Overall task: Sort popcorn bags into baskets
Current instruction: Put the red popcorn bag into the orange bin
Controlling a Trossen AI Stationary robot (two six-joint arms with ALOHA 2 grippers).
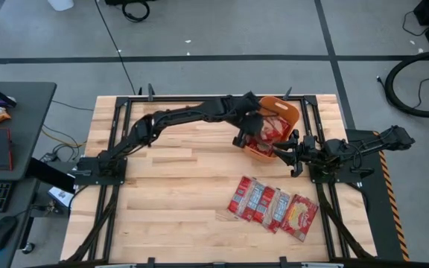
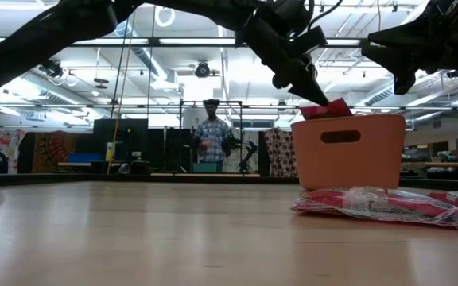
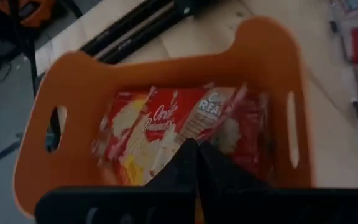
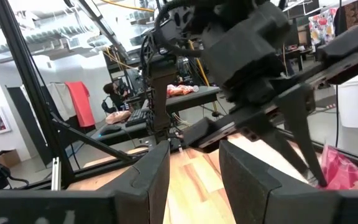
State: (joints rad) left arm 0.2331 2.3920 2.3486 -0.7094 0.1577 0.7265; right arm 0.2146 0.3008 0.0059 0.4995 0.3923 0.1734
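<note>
1. High view: we see the left gripper (image 1: 243, 139) over the orange basket (image 1: 292, 113), pinching a popcorn bag (image 1: 263, 128). Three loose bags (image 1: 274, 208) lie on the table (image 1: 177, 186), well apart from the basket. The right gripper (image 1: 287, 151) hovers just beside the basket; we judge a collision possible.
2. Low view: the held bag (image 2: 328, 109) pokes above the rim; we fear it may snag there.
3. Left wrist view: fingers (image 3: 179, 168) pressed onto the bag; releasing high could leave it standing.
4. Right wrist view: right fingers (image 4: 247, 174) spread, empty.
</note>
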